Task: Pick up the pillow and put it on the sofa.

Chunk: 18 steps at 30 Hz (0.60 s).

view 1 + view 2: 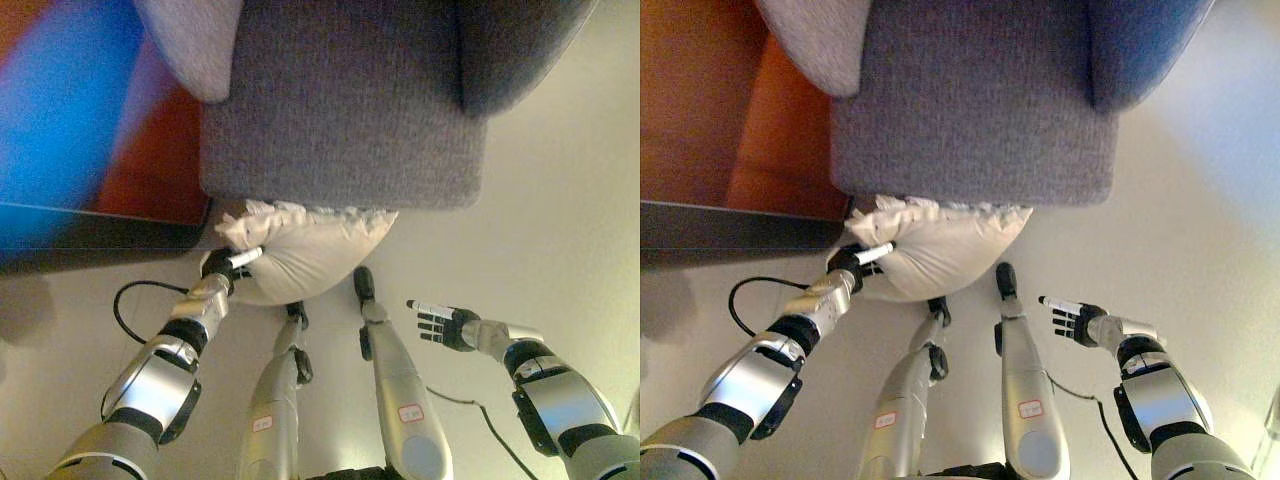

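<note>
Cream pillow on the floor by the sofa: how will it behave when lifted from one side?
The pillow looks soft and puffy, so it will probably sag. Its ruffled edge suggests thin fabric that may bunch under the left robot hand. It seems light for its bulk, though wedged against the sofa base, it may drag.

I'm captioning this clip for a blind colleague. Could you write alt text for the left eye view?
A cream pillow lies on the pale floor against the front of a grey sofa, and the robot's left hand touches its left edge. The right hand hangs open over the floor to the right, apart from the pillow.
</note>
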Tool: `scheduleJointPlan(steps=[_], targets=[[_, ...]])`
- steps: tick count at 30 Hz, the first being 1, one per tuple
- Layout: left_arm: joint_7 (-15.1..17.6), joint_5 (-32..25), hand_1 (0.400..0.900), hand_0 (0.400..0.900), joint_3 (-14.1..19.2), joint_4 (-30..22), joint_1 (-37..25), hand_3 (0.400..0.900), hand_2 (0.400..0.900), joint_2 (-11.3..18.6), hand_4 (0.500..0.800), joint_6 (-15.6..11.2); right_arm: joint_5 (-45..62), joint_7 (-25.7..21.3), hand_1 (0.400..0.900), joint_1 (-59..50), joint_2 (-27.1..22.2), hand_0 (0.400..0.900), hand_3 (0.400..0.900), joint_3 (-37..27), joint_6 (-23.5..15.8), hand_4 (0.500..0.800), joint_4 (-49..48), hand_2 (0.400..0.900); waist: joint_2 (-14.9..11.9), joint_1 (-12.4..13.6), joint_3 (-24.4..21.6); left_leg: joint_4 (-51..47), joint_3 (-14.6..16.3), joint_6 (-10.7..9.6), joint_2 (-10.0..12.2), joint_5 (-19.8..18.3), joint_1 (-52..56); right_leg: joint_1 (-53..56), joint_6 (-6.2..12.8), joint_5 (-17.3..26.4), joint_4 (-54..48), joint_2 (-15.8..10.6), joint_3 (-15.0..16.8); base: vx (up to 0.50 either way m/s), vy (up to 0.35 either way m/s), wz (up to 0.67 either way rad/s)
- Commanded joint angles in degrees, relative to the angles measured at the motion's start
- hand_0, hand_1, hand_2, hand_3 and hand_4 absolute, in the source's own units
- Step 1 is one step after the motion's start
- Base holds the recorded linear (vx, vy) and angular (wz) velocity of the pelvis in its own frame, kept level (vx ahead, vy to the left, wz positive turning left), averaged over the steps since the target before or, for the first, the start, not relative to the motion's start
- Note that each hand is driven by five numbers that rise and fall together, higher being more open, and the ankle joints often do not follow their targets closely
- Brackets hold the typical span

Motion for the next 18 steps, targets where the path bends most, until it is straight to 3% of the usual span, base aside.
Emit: scheduleJointPlan(steps=[1, 10, 13, 18], targets=[[-3.3, 4.2, 0.400, 0.400, 4.3, 1.1, 1.3, 0.400, 0.400, 1.8, 0.500, -2.4, -1.8, -0.2, 0.900, 4.8, -0.4, 0.900, 0.900, 1.1, 1.5, 0.800, 1.3, 0.900, -1.8, 2.5, -3.6, 10.3, 1.3, -4.3, -1.9, -10.5, 0.8, 6.1, 1.75, -4.9, -2.8, -0.4, -2.2, 0.08, -0.031, -0.05], [-6.1, 10.1, 0.400, 0.400, 4.1, 0.2, 11.4, 0.400, 0.400, -1.4, 0.500, -5.8, -5.0, 0.0, 0.900, 12.5, 2.0, 0.900, 0.900, -2.0, 0.5, 0.800, 2.5, 0.900, -2.0, 4.0, -11.7, 2.1, 0.7, -3.5, -2.4, -11.2, 15.3, 20.4, 3.63, -5.1, -8.7, -1.8, -3.8, 0.08, -0.017, -0.03], [-7.0, 12.7, 0.400, 0.400, 4.7, -0.7, 15.7, 0.400, 0.400, -2.2, 0.500, -6.2, -7.9, 1.4, 0.900, 17.4, 2.3, 0.900, 0.900, -4.0, 0.6, 0.800, 3.0, 0.900, -1.5, 4.3, -16.6, -0.8, 0.2, -3.2, -2.6, -11.8, 21.2, 26.4, 3.92, -5.2, -11.5, -1.6, -4.4, 0.17, -0.023, -0.01], [-8.4, 19.3, 0.400, 0.400, 4.7, -3.0, 19.6, 0.400, 0.400, -0.9, 0.500, -7.3, -10.4, 3.2, 0.900, 23.3, 2.4, 0.900, 0.900, -5.9, 0.6, 0.800, 3.3, 0.900, -1.1, 4.8, -21.8, -3.6, 0.0, -2.5, -2.9, -12.6, 27.8, 32.6, 3.94, -4.9, -14.1, -1.0, -5.2, 0.18, -0.043, 0.01]])
